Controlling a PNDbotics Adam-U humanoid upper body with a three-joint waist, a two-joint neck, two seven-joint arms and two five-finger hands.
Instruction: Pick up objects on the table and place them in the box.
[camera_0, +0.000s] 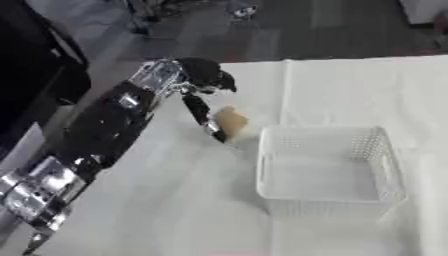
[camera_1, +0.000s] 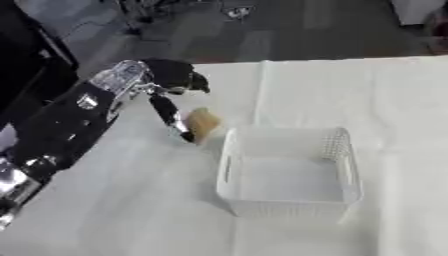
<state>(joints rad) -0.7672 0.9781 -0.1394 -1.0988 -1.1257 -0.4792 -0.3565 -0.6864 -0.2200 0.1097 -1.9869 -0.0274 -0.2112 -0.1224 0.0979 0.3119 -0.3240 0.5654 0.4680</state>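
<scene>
Touching a tan block (camera_0: 233, 121), left hand (camera_0: 203, 102) fingers stand open beside the white basket (camera_0: 385, 160); may snag the rim.

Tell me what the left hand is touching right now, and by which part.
The left hand is at a tan block-like object just left of the white basket; its fingers lie along the object's left side. They do not actually grip it.

Beyond my white-clothed table (camera_0: 350, 90) I see grey floor (camera_0: 289, 30), and a dark piece of furniture (camera_0: 35, 65) at left.
</scene>
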